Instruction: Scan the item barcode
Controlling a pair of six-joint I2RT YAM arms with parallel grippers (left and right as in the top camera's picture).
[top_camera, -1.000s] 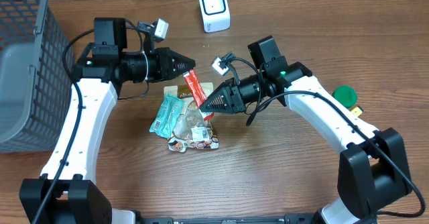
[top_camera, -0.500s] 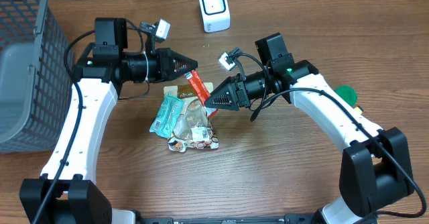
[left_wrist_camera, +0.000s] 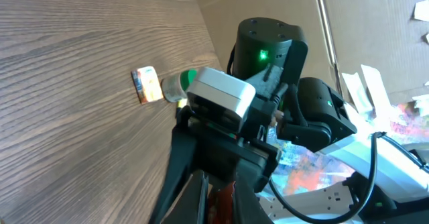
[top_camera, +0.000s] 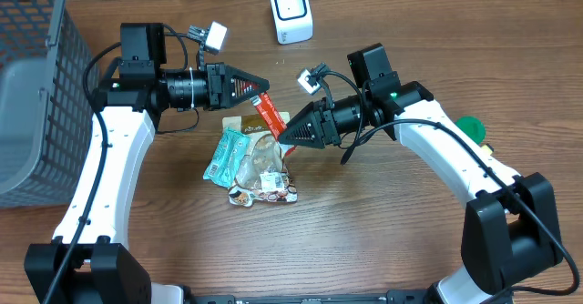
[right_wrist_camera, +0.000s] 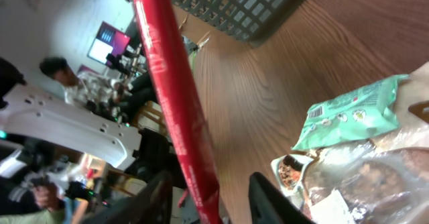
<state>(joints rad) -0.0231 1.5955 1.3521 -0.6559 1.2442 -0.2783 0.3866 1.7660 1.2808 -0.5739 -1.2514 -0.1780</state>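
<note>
Lifted off the table but, by the look of it, not yet scanned. Hangs in the air as a slim red packet [top_camera: 267, 115], slanting from upper left to lower right over the middle of the table, above a heap of other snacks. Looks long, narrow and glossy, with small pale print down its length in the right wrist view [right_wrist_camera: 174, 96]; no barcode to be made out from any view.

Pinched at the upper end by the left gripper [top_camera: 260, 87], jaws closed tight on it. Straddled at the lower end by the right gripper [top_camera: 281, 138], its fingers [right_wrist_camera: 268, 197] standing apart on either side with a gap showing, so no firm pinch there.

Underneath, a green packet [top_camera: 223, 154] and a clear bag [top_camera: 264, 172] lying on the wood. Further back, near the far edge, a white scanner [top_camera: 290, 11], well apart from the packet. To the left, a grey basket [top_camera: 36, 86].

Left to do, judging from this: turn the barcode face outward, carry the packet up to the scanner, and present it.
</note>
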